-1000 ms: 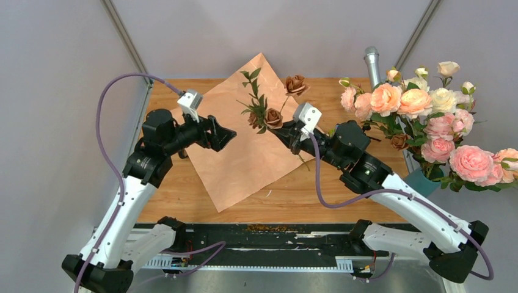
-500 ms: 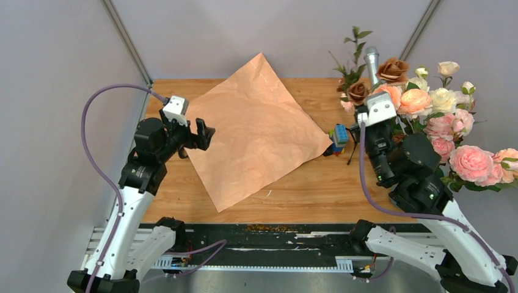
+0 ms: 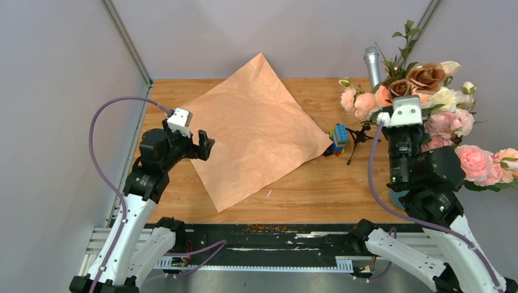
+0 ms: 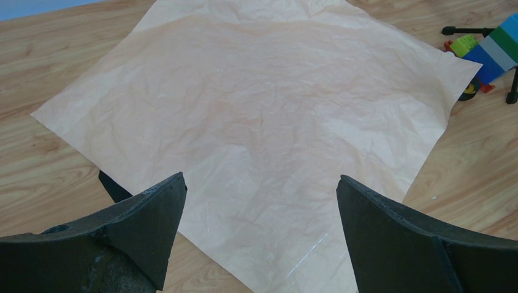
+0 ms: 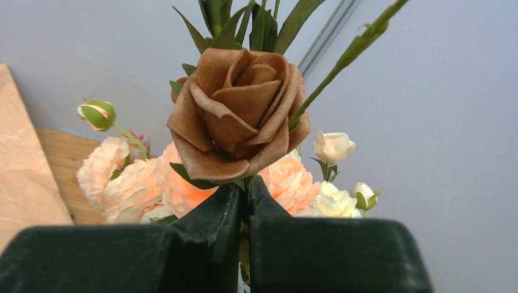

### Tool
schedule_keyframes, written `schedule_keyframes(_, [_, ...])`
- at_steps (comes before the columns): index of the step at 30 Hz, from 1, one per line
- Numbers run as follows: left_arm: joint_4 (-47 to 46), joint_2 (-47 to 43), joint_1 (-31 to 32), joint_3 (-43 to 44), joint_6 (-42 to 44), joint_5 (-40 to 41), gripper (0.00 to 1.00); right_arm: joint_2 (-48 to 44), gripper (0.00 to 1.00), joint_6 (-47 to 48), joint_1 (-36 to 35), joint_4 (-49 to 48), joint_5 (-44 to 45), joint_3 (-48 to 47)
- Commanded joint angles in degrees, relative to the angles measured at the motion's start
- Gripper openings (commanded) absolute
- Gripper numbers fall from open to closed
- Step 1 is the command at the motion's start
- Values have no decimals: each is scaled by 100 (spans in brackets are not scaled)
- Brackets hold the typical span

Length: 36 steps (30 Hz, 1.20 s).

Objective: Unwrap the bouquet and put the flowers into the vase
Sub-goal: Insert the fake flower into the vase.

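The right gripper (image 5: 245, 190) is clenching the stems of the flowers (image 3: 421, 79), its jaws pressed together just under a brown rose (image 5: 238, 113) with long green leaves rising behind it. It is holding the bunch up at the far right of the table (image 3: 317, 189), over a big arrangement of pink, peach and cream roses (image 3: 470, 162). From above, two brown blooms are showing beside the microphone (image 3: 372, 63).

The vase (image 3: 395, 196) is sitting low on the right, almost wholly hidden by the right arm; only a sliver of teal is peeking out, so how it is standing cannot be told.

The left gripper (image 3: 207, 141) is hanging released, jaws wide and holding nothing, at the left edge of the paper (image 3: 256, 128). In its wrist view the fingers (image 4: 146, 220) are framing the sheet, and a dark strip (its nature is unclear) is poking out from under the paper's near left edge.

The paper is lying unfolded and flat – creased, one corner reaching past the table's far edge. A toy of coloured blocks (image 3: 338, 135) is sitting at its right corner, beside the microphone's tripod (image 3: 359, 139).
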<state>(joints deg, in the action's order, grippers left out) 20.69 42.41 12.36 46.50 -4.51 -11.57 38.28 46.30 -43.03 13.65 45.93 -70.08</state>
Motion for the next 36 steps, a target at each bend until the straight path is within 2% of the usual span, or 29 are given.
schedule_keyframes(1, [-274, -141, 38, -89, 154, 26, 100, 386, 0, 149, 979, -167, -494, 102])
schedule_keyframes(5, [-328, -147, 64, -149, 153, -15, 100, 720, 0, -617, 2136, 353, -1663, -39])
schedule_keyframes(10, [-315, -112, 65, -180, 161, 23, 100, 724, 0, -771, 2466, 215, -2096, 120])
schedule_keyframes(16, [-450, -30, 70, -317, 118, -11, 100, 385, 0, -810, 2556, 218, -2423, 213])
schedule_keyframes(22, [-548, -24, 86, -422, 139, -101, 100, -243, 0, -518, 2554, 213, -3388, 451])
schedule_keyframes(25, [-585, -23, 106, -457, 147, -143, 100, -425, 0, -334, 2556, 197, -3604, 552])
schedule_keyframes(36, [-597, -62, 148, -500, 213, -225, 100, -573, 0, 421, 2554, 270, -3819, 911])
